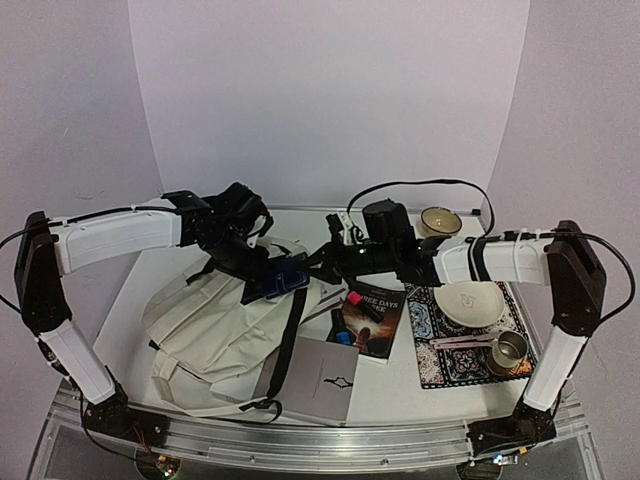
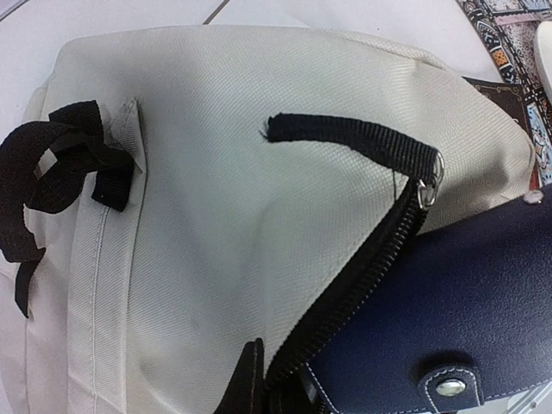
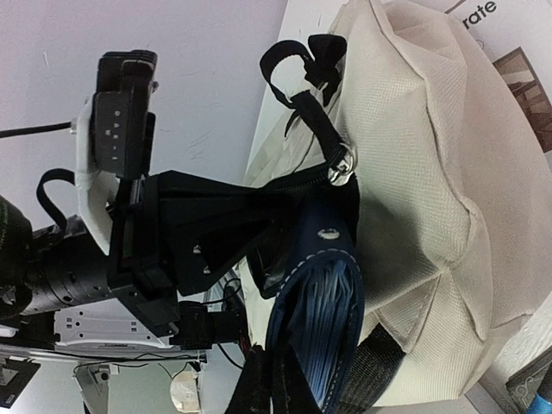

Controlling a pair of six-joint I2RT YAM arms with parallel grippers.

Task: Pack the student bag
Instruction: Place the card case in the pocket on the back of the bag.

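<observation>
white table (image 1: pixel 400 400), lilac walls (image 1: pixel 320 90); left hand (image 1: pixel 264 285) grips student bag's zipper edge, right hand (image 1: pixel 322 262) clenched on navy folder.

navy folder (image 1: pixel 284 279) filling student bag (image 1: pixel 200 325) zipper mouth, book (image 1: pixel 372 318) and grey box (image 1: pixel 312 380) crowding its right, bare table (image 1: pixel 135 295) left

Patterned placemat (image 1: pixel 448 366) at right bears white bowl (image 1: pixel 470 302), metal cup (image 1: pixel 508 350); small cream bowl (image 1: pixel 440 221) behind.
</observation>
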